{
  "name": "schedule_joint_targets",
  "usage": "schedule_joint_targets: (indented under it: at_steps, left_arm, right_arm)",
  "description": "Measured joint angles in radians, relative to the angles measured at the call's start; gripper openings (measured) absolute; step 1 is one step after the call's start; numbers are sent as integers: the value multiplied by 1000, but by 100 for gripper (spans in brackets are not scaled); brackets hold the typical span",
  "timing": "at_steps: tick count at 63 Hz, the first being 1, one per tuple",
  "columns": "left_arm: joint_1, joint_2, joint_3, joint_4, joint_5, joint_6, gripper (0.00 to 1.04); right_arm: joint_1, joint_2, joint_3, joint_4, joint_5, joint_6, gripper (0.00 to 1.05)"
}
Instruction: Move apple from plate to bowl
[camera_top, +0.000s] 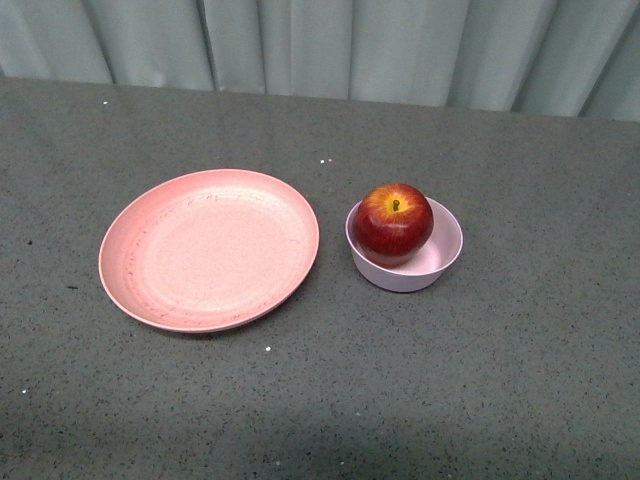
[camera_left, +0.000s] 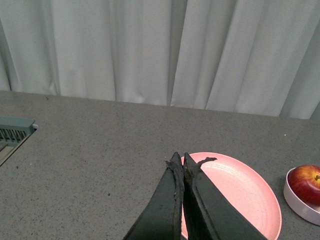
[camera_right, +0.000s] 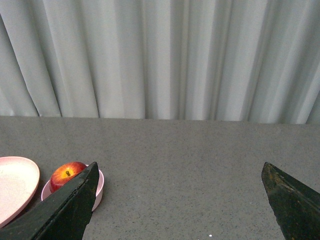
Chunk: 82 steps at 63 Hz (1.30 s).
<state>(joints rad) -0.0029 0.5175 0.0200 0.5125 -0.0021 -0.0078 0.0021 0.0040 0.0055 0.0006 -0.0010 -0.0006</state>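
Observation:
The dark-red apple (camera_top: 392, 222) with a yellow patch round its stem sits in the small pale pink bowl (camera_top: 440, 262), right of centre on the table. The wide salmon-pink plate (camera_top: 208, 250) lies empty just left of the bowl. Neither gripper shows in the front view. In the left wrist view my left gripper (camera_left: 180, 159) is shut and empty, held back short of the plate (camera_left: 245, 192), with the apple (camera_left: 306, 183) in the bowl (camera_left: 300, 207) beyond. In the right wrist view my right gripper (camera_right: 180, 167) is open and empty, held back from the apple (camera_right: 67, 174), bowl (camera_right: 98, 187) and plate (camera_right: 15, 182).
A grey speckled tabletop (camera_top: 520, 380) carries everything. Pale pleated curtains (camera_top: 330, 40) hang along its far edge. A grey-green slotted object (camera_left: 12, 132) sits at the table's edge in the left wrist view.

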Motion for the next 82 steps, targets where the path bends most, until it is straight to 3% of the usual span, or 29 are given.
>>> schedule_joint_targets:
  at_steps: [50, 56, 77, 82]
  left_arm:
    - [0, -349, 0, -340, 0, 0, 4]
    - [0, -477, 0, -497, 2, 0, 4]
    - [0, -512, 0, -511, 2, 0, 4]
    - [0, -512, 0, -512, 2, 0, 14]
  right_arm:
    - [0, 0, 0, 0, 0, 0, 95]
    - [0, 0, 0, 0, 0, 0, 95]
    - [0, 0, 0, 0, 0, 0, 95]
    - [0, 0, 0, 0, 0, 0, 95]
